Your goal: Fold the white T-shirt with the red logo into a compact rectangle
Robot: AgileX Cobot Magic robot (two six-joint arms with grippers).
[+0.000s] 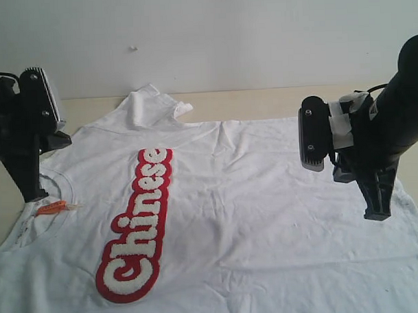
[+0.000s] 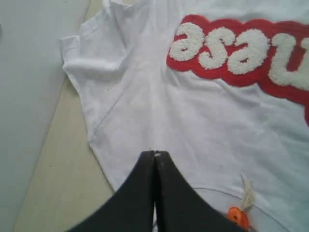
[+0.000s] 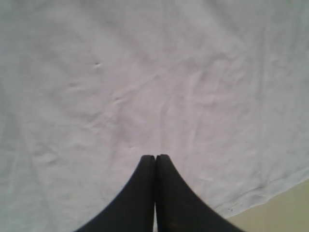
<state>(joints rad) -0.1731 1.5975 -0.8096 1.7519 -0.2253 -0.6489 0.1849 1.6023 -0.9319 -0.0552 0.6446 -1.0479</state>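
Note:
The white T-shirt (image 1: 266, 216) lies spread flat, front up, its neck with the orange tag (image 1: 51, 207) at the left. The red logo (image 1: 137, 226) with fluffy white letters runs across the chest; its end shows in the left wrist view as well, logo (image 2: 241, 53). My left gripper (image 1: 36, 195) hangs shut just above the collar and shoulder, gripper (image 2: 155, 152), holding nothing. My right gripper (image 1: 378, 214) is shut and empty above the shirt's lower part near the hem, gripper (image 3: 155, 156). The far sleeve (image 1: 149, 105) lies crumpled at the back.
The beige table (image 1: 262, 103) shows behind the shirt and at the left edge, table (image 2: 58, 183). A pale wall (image 1: 205, 33) rises right behind the table. The shirt's hem edge (image 3: 260, 193) borders bare table near my right gripper.

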